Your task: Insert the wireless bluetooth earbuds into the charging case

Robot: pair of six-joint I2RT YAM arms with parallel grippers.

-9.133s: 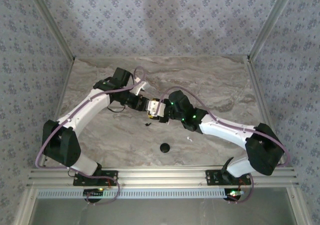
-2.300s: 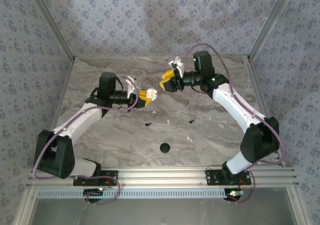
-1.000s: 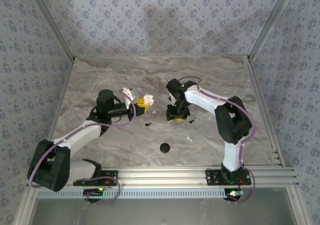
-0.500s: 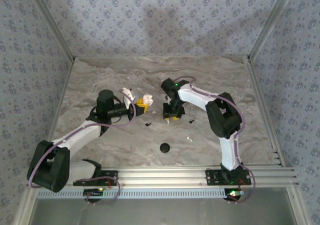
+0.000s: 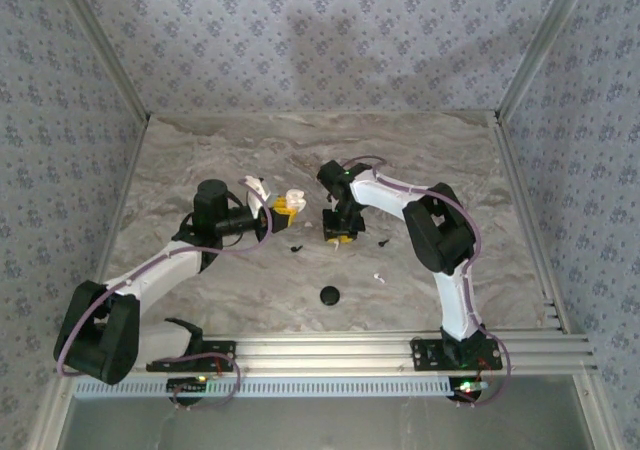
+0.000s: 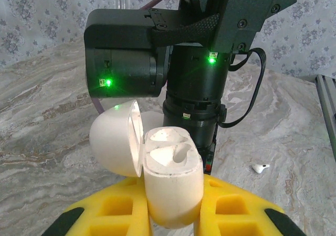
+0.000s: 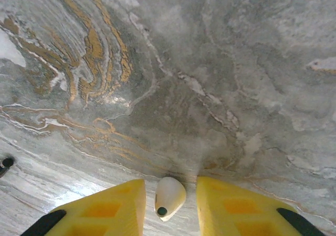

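Grasping an earbud is the step in hand. Top view: the left gripper (image 5: 283, 207) pinches the open charging case (image 5: 293, 198), while the right gripper (image 5: 338, 236) points down just right of the case. Left wrist: the case's wells look empty. Right wrist adds finer detail: a white earbud (image 7: 169, 195) lies between spread fingers (image 7: 113, 204), untouched. Next, I judge, close gently, then carry it to the case.

Left arm (image 5: 155, 260) jaws clamped; right arm (image 5: 385, 188) jaws point down, apparently apart.

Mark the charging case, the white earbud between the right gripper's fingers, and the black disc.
charging case (image 6: 173, 191), left wrist view, front of its body.
white earbud (image 7: 170, 191), right wrist view, its rounded body.
black disc (image 5: 329, 294), top external view, its centre.
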